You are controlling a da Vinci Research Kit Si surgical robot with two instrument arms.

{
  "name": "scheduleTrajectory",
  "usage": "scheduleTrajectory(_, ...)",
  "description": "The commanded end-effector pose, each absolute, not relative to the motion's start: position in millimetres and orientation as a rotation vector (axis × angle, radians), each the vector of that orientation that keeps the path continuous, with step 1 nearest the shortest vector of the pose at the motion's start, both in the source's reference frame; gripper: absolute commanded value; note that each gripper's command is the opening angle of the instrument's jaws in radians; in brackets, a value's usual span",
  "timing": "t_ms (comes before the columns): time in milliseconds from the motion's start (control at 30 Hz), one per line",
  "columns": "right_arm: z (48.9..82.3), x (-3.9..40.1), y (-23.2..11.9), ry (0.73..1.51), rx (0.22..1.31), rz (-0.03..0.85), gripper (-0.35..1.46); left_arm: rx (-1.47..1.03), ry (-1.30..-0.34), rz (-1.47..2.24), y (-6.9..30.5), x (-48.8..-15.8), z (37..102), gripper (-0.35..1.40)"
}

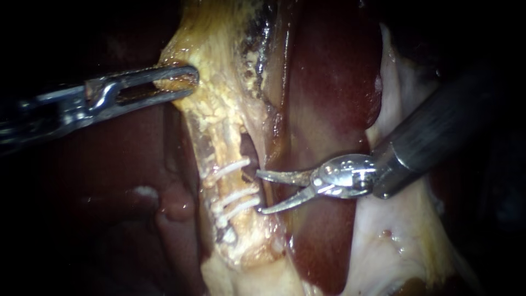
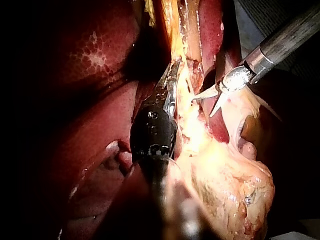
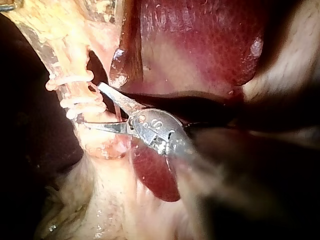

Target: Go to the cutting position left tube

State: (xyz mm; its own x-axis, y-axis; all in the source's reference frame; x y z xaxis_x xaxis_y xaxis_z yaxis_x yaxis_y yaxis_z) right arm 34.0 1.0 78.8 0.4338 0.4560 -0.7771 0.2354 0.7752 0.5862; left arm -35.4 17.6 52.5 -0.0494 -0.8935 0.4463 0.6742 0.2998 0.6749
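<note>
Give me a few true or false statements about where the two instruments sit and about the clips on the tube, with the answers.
1. The right instrument has its jaws open. True.
2. The clipped tube carries only one clip. False: three white clips cross it, one above the other.
3. The left instrument has its tip down at the clips. False: its tip is at the yellowish tissue well above them.
4. The right instrument's jaw tips are right beside the clipped tube, level with the clips. True.
</note>
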Motion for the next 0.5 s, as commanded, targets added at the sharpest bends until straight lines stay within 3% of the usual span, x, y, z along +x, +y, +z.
scheduleTrajectory(33,78.9,34.3,1.0,1.138,0.716,0.152,1.41,0.281,-0.979,-1.299,17.6,-35.3,52.4,-0.35)
scheduleTrajectory(300,79.1,35.9,1.3,1.139,0.739,0.137,1.41,0.281,-0.979,-1.299,17.4,-35.1,52.3,-0.35)
scheduleTrajectory(500,78.3,36.4,1.4,1.195,0.778,0.112,1.40,0.279,-0.978,-1.299,17.5,-35.0,52.4,-0.35)
